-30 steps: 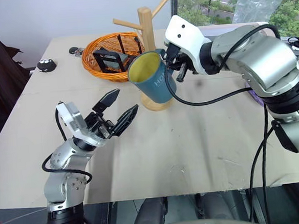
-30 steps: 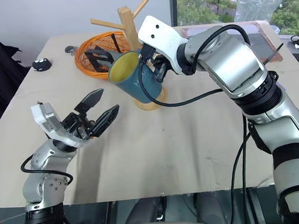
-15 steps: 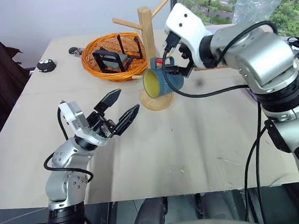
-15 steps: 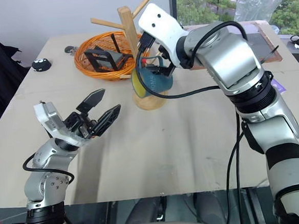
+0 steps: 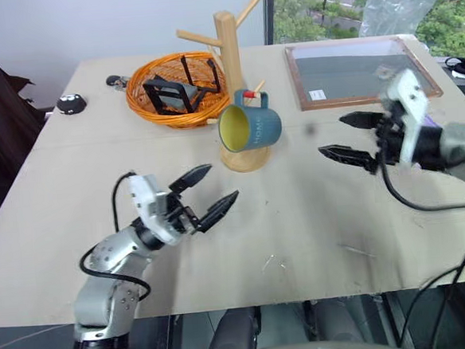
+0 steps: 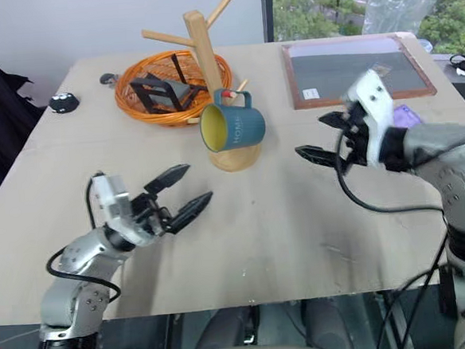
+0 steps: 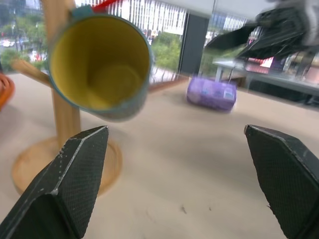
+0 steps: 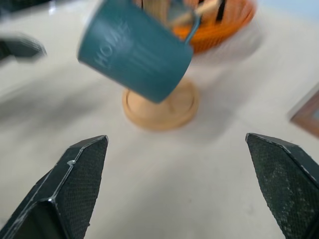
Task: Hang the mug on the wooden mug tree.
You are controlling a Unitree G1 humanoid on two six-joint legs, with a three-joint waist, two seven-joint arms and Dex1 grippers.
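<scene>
The teal-blue mug (image 5: 251,128) with a yellow inside hangs by its handle from a red-tipped peg of the wooden mug tree (image 5: 226,39), tilted with its mouth toward me, above the round base (image 5: 243,159). No gripper touches it. My right gripper (image 5: 331,134) is open and empty, well to the right of the tree, and its wrist view shows the mug (image 8: 134,52) hanging. Front left of the tree, my left gripper (image 5: 222,182) is open and empty, low over the table and pointing at the mug (image 7: 99,64).
An orange wire basket (image 5: 165,119) holding a black stand sits behind and left of the tree. A wood-framed dark board (image 5: 353,70) lies at the back right. A purple object (image 7: 210,93) lies at the right. A small black object (image 5: 72,101) rests at the far left.
My right gripper opened, let go of the mug and drew back to the right and down. The mug now hangs on the peg. My left gripper sank a little.
</scene>
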